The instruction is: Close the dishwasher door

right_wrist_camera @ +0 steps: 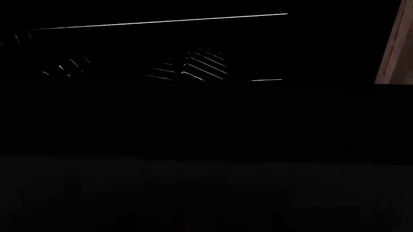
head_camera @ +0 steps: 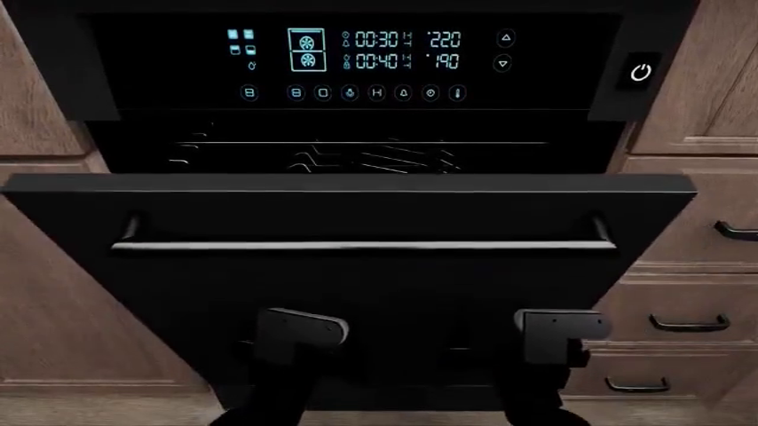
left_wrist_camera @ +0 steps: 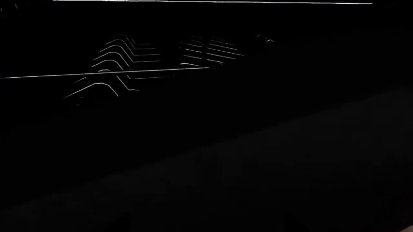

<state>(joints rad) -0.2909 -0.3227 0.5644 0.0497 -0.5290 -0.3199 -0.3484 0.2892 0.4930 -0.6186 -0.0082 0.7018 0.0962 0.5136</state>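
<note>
the dishwasher door (head_camera: 355,284) stands partly open, tilted outward below the lit control panel (head_camera: 355,62), with wire racks (head_camera: 355,160) visible (only faintly) in the gap. both arms reach under the door; their grippers are hidden, state cannot be told.

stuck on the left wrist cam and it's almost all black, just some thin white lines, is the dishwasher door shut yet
Observer: No. In the head view the dishwasher door tilts out, with a gap above its top edge showing the rack wires.
Operator: where are the arms then
Observer: Both are low against the door's front, left gripper and right gripper, below the bar handle.
Operator: are they gripping the handle
Observer: No, the handle is free. I cannot tell if the jaws are open.
Operator: anything beside the door
Observer: Wooden drawers on the robot's right.
</note>
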